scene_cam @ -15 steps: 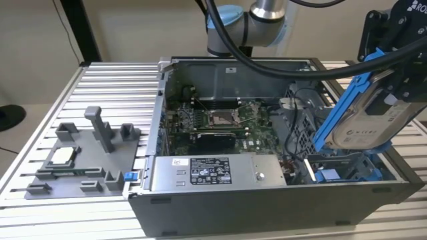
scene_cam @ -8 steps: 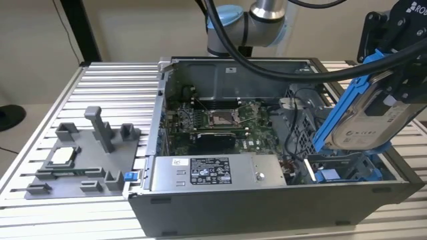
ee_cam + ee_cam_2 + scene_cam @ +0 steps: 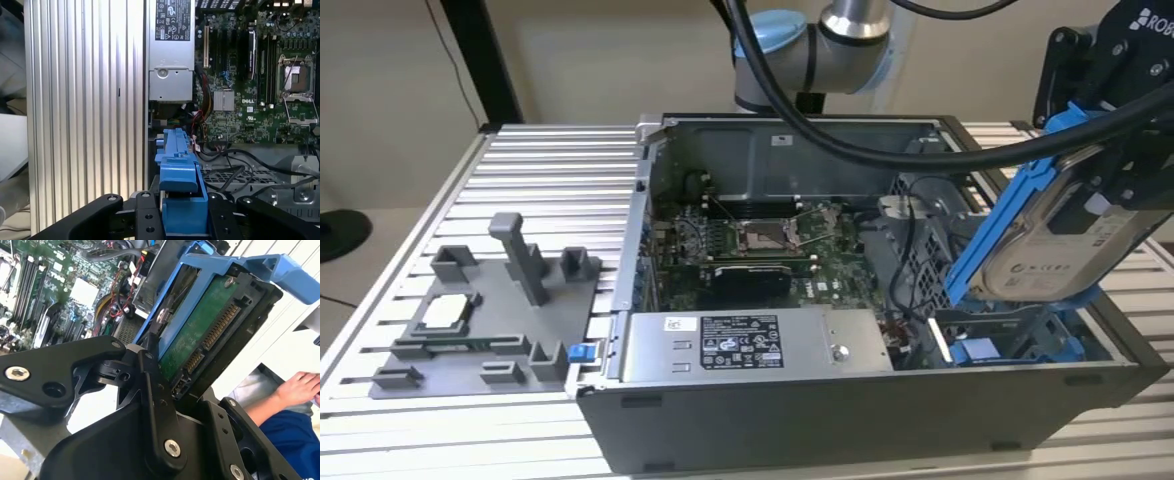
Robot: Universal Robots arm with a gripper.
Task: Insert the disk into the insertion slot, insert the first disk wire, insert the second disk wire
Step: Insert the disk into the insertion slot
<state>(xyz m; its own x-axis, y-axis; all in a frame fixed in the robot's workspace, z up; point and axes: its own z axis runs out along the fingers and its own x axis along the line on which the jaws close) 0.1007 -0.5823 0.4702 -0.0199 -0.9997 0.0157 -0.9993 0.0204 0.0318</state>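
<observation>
One black two-fingered gripper (image 3: 1107,185) is clenched on the one disk (image 3: 1047,240), a silver-grey rectangular hard drive with a white label in a bright blue plastic carrier frame. The disk hangs over the end of the open grey computer case (image 3: 854,420) that lies at the exterior view's right. Its long axis is steeply tilted, climbing from low over the case up toward the gripper, and the labelled face is turned to the exterior view.

In the second wrist view the green circuit-board face of the disk (image 3: 210,325) shows, its connector end close to the gripper (image 3: 180,390). In the first wrist view the blue frame (image 3: 177,175) stands edge-on between the black fingers (image 3: 145,220).

Just below the disk's lower end sits the one insertion slot (image 3: 1007,335), a grey sheet-metal bay with blue rails. I cannot tell whether they touch.

One silver labelled power-supply box (image 3: 747,345) lies along the case's near wall, beside the one green motherboard (image 3: 747,240).

The case stands on a ribbed aluminium table (image 3: 547,170), and one grey plastic fixture (image 3: 480,320) sits near the table's edge at the exterior view's left.

One person's hand (image 3: 300,387) appears in the second wrist view.
</observation>
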